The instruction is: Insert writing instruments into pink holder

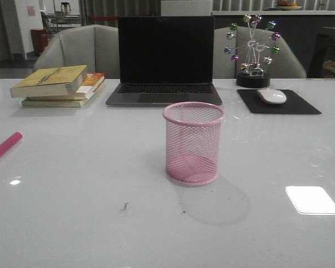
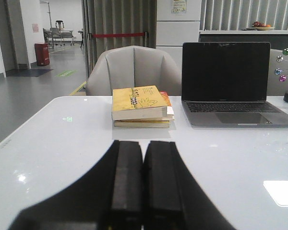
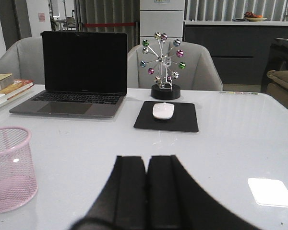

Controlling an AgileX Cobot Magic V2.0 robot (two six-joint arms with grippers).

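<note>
I see office setting: white table [image 1: 72, 223], open laptop [image 1: 164, 61], mouse [image 1: 272, 96] on mousepad [image 1: 301, 105], stacked books [image 1: 58, 85], grey chairs [image 2: 134, 69], corridor behind.

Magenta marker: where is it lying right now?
In the front view the magenta marker lies at the table's far left edge, partly cut off, in front of the book stack and well left of the pink holder.

You see: pink mesh holder [image 1: 193, 143] | magenta pen [image 1: 4, 146] | white table [image 1: 100, 223] | black laptop screen [image 1: 166, 49] | yellow-covered book [image 1: 50, 80] | black mouse pad [image 1: 279, 103], white mouse [image 1: 272, 95]
</note>
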